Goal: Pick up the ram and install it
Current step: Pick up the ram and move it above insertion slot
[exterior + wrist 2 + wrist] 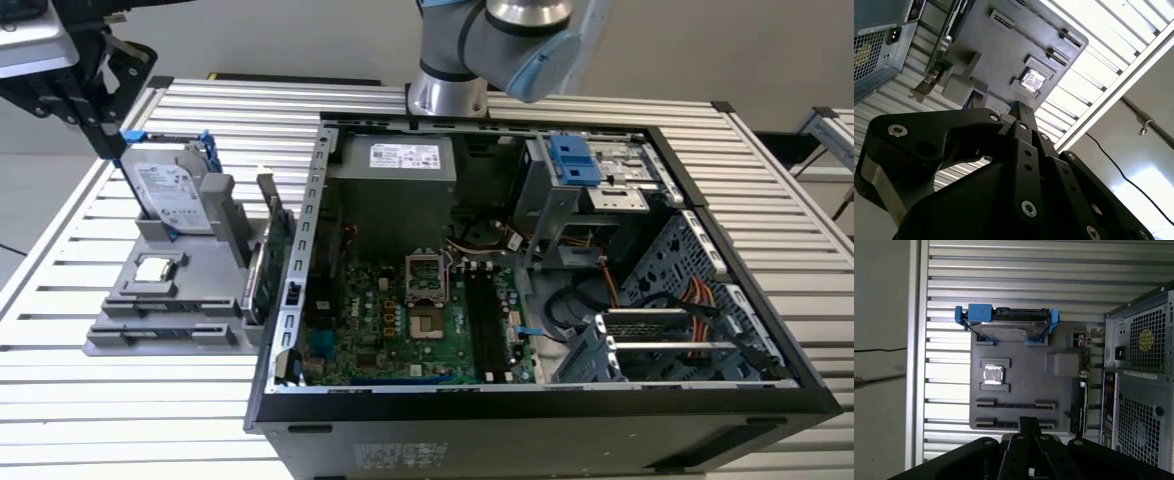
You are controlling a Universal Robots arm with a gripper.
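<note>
Above the grey tray [1024, 382], the gripper [1029, 419] hovers with its fingers [1025, 427] closed together.

An open computer case [534, 405] lies on the slatted counter [134, 420], its motherboard [387, 330] exposed. Beside it, at the exterior view's left, a grey holder tray [207, 288] carries a blue-bracketed hard drive [171, 195], a square silver chip [156, 268] and an upright green card [271, 262].
</note>
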